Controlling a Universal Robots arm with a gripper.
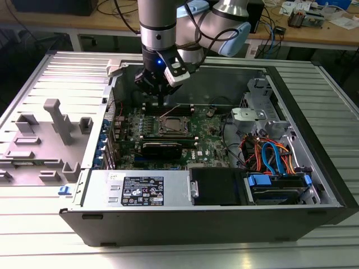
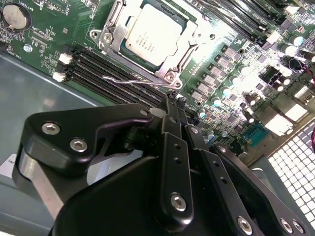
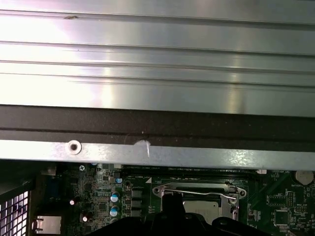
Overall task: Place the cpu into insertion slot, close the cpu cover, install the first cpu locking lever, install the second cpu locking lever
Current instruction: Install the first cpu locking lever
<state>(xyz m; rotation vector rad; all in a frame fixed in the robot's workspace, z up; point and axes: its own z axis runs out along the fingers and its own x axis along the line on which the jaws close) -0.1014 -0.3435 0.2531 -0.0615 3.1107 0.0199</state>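
The cpu (image 2: 150,34) lies flat in the insertion slot (image 1: 173,125) on the green motherboard (image 2: 44,44). Around its silver top, the cpu cover (image 2: 189,46) is down as a metal frame. Beside the socket a thin wire locking lever (image 2: 133,78) stands loose and slightly raised; it also shows as lever (image 3: 197,191) and lever (image 1: 170,112). My gripper (image 2: 173,98) hangs just beside the socket edge, its black fingers (image 2: 170,128) pressed together with the tips at the lever's end. In the exterior view, the gripper (image 1: 160,102) is just behind the socket.
The open computer case has a metal wall (image 3: 157,73) close behind the gripper. Black memory slots (image 2: 108,73) run alongside the socket. A drive bay with orange and blue cables (image 1: 269,157) fills the exterior view's right. A power supply (image 1: 140,188) lies in front.
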